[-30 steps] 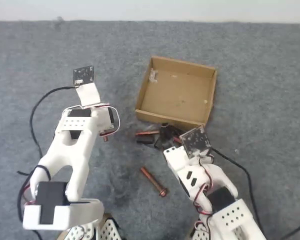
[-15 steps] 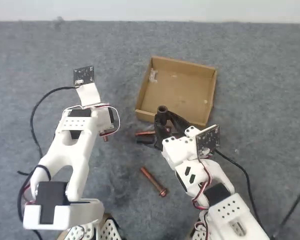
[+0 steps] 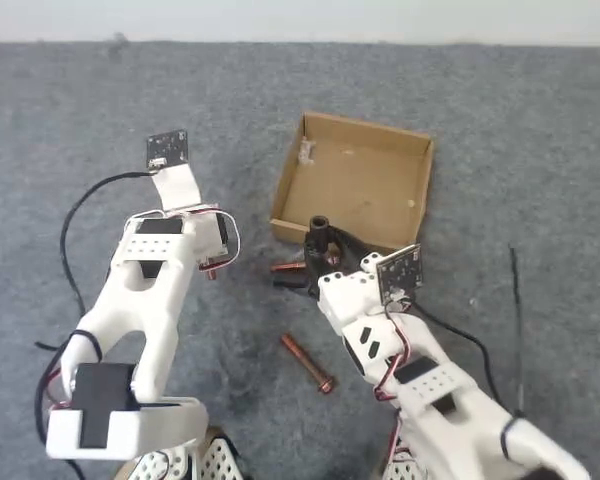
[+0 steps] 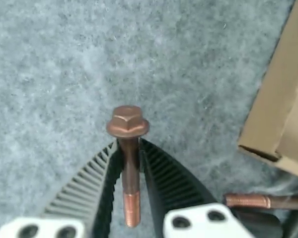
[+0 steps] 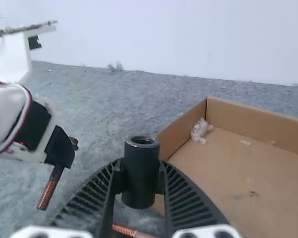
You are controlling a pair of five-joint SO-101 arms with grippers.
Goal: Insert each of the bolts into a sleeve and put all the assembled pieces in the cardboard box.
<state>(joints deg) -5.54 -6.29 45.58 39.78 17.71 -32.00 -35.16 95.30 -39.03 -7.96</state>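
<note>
My left gripper (image 4: pixel 130 166) is shut on a copper bolt (image 4: pixel 129 148), gripping its shank with the hex head beyond the fingertips; in the high view that bolt (image 3: pixel 212 268) shows under the left arm, left of the cardboard box (image 3: pixel 355 185). My right gripper (image 5: pixel 139 186) is shut on a black sleeve (image 5: pixel 140 168), held upright with its bore open upward, near the box's front wall (image 5: pixel 181 131). In the high view the sleeve (image 3: pixel 320 232) stands just before the box. The left arm's bolt (image 5: pixel 49 191) hangs tilted across from it. A loose bolt (image 3: pixel 306 362) lies on the carpet.
Another bolt (image 3: pixel 288 267) and dark pieces (image 3: pixel 292 282) lie on the grey carpet beside the box's front corner. A bolt tip (image 4: pixel 248 201) shows near the box corner (image 4: pixel 268 144). Open carpet spreads left and right of the arms.
The right arm tipped the black sleeve upright before the box, then shifted slightly left. The left arm stayed still with its bolt.
</note>
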